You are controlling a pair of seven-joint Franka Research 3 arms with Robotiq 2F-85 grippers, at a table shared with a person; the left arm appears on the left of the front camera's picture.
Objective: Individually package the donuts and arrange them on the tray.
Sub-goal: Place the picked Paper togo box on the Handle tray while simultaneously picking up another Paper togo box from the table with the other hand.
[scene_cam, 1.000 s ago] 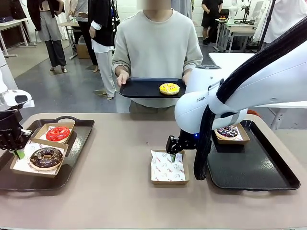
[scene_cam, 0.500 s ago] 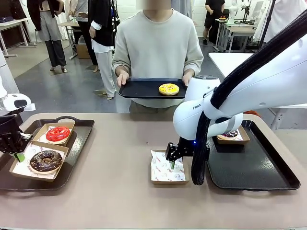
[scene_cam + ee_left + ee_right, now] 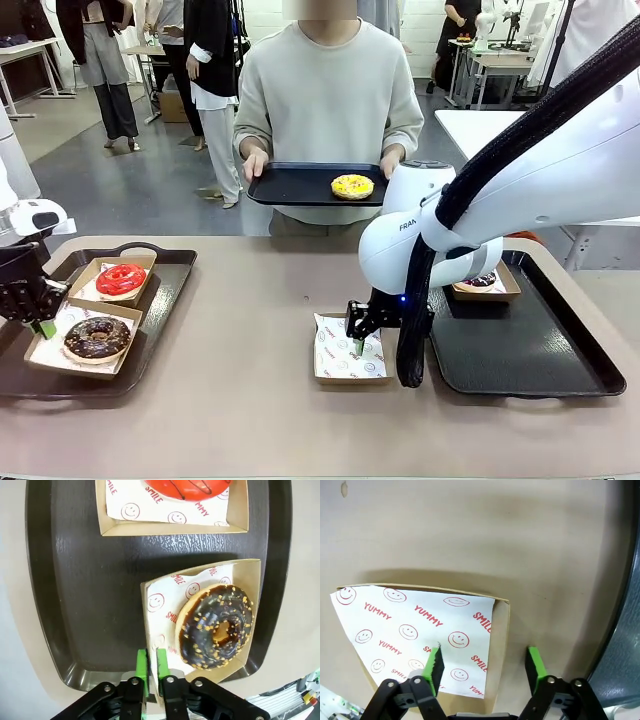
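Right end effector (image 3: 484,667) lowered, spread astride empty box (image 3: 497,645) wall; left end effector (image 3: 151,666) pinching chocolate donut's box (image 3: 250,580).

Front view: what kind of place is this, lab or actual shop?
Most likely a robot lab or demo hall, not a shop: more white tables with equipment stand behind the person, people stand about on a bare grey floor, and the donut handover looks staged.

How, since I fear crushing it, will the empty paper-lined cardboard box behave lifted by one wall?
Probably light: the brown cardboard box holds only printed paper. Its thin wall, between the pads of the open right gripper, may flex. Held by one side, it likely tilts.
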